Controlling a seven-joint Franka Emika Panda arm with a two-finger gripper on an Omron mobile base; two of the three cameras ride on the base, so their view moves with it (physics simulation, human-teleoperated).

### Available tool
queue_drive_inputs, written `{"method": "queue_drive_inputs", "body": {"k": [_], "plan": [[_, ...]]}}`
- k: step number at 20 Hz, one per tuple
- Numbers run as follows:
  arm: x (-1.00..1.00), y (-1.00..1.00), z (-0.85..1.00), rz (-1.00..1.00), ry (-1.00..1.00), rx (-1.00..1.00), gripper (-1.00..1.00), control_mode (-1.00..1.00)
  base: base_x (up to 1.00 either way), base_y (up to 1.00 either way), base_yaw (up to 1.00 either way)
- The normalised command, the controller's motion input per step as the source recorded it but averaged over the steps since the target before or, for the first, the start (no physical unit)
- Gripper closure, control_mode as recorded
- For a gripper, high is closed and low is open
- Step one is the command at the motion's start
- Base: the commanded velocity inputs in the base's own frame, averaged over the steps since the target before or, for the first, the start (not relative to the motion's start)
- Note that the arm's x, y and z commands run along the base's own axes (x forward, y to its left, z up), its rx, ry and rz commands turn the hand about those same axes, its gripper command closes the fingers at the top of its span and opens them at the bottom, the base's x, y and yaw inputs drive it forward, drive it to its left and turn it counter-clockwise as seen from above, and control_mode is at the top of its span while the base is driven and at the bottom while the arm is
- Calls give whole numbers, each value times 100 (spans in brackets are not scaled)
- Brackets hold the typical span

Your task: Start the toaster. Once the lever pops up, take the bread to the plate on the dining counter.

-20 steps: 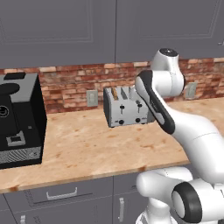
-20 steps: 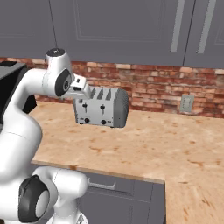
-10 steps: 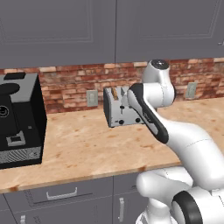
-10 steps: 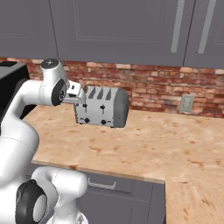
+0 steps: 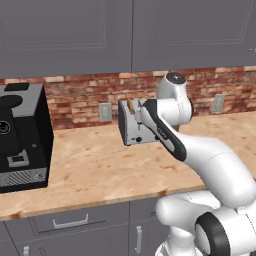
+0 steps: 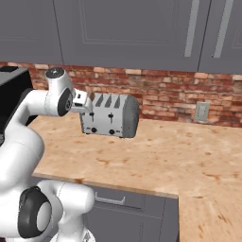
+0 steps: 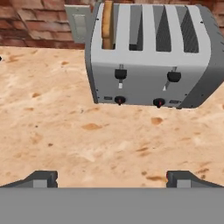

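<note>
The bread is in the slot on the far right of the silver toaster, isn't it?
Not quite. The bread is in the far left slot of the silver toaster, as the hand view shows; the other slots look empty.

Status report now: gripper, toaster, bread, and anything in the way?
Gripper open, empty, facing the toaster front. Bread sits in the leftmost slot, both levers up. Bare counter between, nothing in the way.

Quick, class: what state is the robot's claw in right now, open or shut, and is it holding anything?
Claw: open and empty, fingertips set wide apart over the counter, short of the toaster.
</note>
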Motion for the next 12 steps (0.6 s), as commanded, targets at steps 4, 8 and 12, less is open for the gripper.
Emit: {"method": "queue_drive_inputs", "body": {"k": [4,8,12], "plan": [[19,13,0,0,0,0,-100,-100,0,0,0],[23,10,-1,0,0,0,-100,-100,0,0,0],[29,13,-8,0,0,0,-100,-100,0,0,0]]}}
